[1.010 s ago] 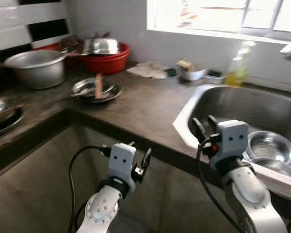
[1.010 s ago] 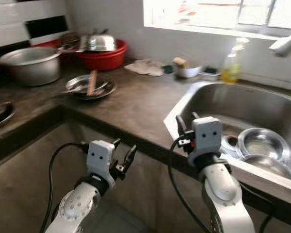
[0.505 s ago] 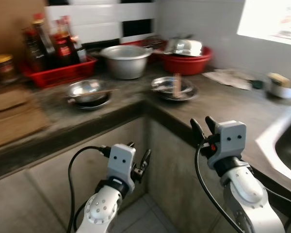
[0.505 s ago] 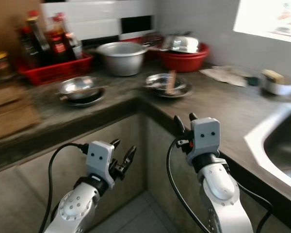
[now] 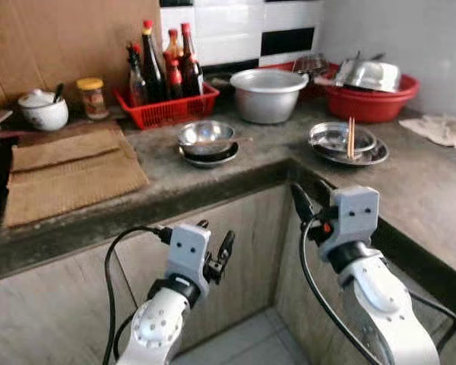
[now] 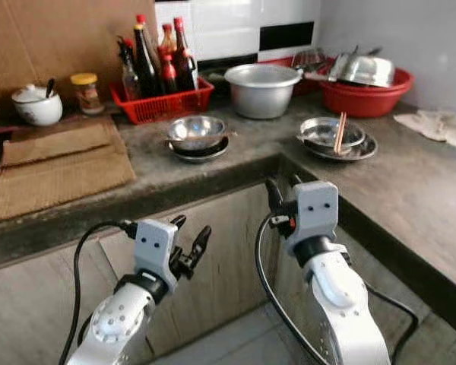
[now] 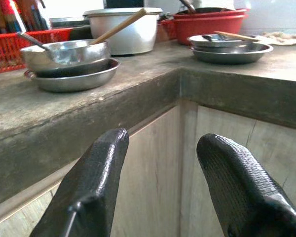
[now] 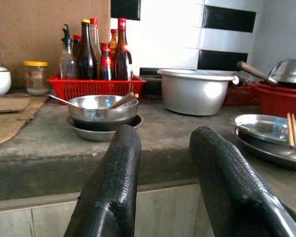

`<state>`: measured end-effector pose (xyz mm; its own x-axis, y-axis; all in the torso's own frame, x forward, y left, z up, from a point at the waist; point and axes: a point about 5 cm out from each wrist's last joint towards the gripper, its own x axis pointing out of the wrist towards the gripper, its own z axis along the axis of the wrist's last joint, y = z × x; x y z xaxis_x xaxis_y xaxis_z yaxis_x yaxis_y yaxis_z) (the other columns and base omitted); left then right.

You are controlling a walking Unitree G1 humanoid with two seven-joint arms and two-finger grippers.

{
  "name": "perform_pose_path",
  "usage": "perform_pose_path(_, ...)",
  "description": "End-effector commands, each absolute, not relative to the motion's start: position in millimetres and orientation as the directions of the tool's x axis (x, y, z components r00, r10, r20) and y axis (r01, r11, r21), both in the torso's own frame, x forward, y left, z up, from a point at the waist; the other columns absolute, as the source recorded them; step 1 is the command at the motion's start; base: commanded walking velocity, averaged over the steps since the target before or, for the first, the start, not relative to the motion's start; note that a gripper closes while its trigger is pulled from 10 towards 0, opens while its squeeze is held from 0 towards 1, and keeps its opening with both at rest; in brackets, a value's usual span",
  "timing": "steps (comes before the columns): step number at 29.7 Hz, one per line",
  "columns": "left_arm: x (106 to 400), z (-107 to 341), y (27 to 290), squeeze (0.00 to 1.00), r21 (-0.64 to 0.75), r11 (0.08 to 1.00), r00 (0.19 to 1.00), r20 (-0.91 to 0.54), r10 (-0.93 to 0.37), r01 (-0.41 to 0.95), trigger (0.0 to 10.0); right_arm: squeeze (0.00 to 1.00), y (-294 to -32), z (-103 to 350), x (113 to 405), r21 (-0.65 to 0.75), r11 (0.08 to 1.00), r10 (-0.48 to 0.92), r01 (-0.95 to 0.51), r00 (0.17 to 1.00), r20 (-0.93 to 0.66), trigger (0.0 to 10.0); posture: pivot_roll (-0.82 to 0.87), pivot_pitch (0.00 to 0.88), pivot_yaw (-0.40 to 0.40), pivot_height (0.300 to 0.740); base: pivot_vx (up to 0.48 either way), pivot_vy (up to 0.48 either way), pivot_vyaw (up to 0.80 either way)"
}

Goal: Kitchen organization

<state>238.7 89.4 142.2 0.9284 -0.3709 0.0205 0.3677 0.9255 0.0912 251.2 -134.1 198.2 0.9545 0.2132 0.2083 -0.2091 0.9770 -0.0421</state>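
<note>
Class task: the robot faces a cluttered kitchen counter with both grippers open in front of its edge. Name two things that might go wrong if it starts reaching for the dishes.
1. The chopsticks lie loose across the stacked steel plates near the counter corner; a nudge might send them off.
2. The steel bowl sits on a plate with a utensil sticking out, close to the edge. The left gripper or right gripper, moving in from the front, may clip it.

My head cameras looked forward and down over an L-shaped counter (image 5: 213,179) from well above my fingers, both eyes sharing the whole corner. My left wrist camera sat just above the counter top, looking about level along my fingers (image 7: 96,182) at a steel bowl (image 7: 64,52). My right wrist camera rode higher, level with that same bowl beyond my fingertips.
</note>
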Motion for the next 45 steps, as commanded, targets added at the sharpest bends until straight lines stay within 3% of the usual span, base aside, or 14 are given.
perform_pose_path(1, 239, 144, 87, 0.0, 0.099, 0.925, 0.928, 0.026, -0.371, 0.367, 10.0, 0.0, -136, 199, 253, -0.054, 0.977, 0.214, -0.207, 0.956, 0.202, 10.0, -0.01, 0.0, -0.042, 0.74, 0.0, 0.0, 0.0)
perform_pose_path(10, 238, 144, 86, 0.0, 0.096, 0.926, 0.928, 0.027, -0.37, 0.366, 10.0, 0.0, -132, 198, 254, -0.067, 0.97, 0.244, -0.236, 0.949, 0.199, 10.0, 0.0, 0.0, -0.047, 0.74, 0.2, 0.0, 0.56)
perform_pose_path(24, 239, 144, 87, 0.0, 0.093, 0.929, 0.931, 0.028, -0.363, 0.359, 10.0, 0.0, -131, 201, 258, -0.03, 0.97, 0.243, -0.242, 0.946, 0.213, 10.0, 0.0, 0.0, -0.043, 0.74, 0.307, 0.0, 0.0)
perform_pose_path(42, 238, 142, 87, 0.0, 0.084, 0.928, 0.931, 0.016, -0.365, 0.363, 10.0, 0.0, -126, 207, 271, -0.012, 0.963, 0.265, -0.27, 0.935, 0.236, 10.0, 0.0, 0.0, -0.043, 0.74, 0.0, 0.0, 0.3)
perform_pose_path(43, 238, 142, 86, 0.0, 0.084, 0.928, 0.931, 0.016, -0.366, 0.363, 10.0, 0.04, -126, 208, 273, -0.015, 0.963, 0.266, -0.27, 0.934, 0.237, 10.0, 0.0, 0.0, -0.045, 0.74, 0.0, 0.0, 0.0)
perform_pose_path(44, 238, 142, 86, 0.0, 0.084, 0.928, 0.931, 0.016, -0.366, 0.363, 10.0, 0.37, -126, 208, 274, -0.013, 0.964, 0.262, -0.266, 0.935, 0.239, 10.0, 0.0, 0.0, -0.047, 0.74, 0.0, 0.0, 0.0)
perform_pose_path(45, 238, 142, 86, 0.0, 0.084, 0.928, 0.93, 0.016, -0.366, 0.364, 10.0, 1.0, -126, 208, 276, -0.013, 0.964, 0.261, -0.265, 0.935, 0.241, 10.0, 0.0, 0.002, -0.047, 0.74, 0.0, 0.0, 0.0)
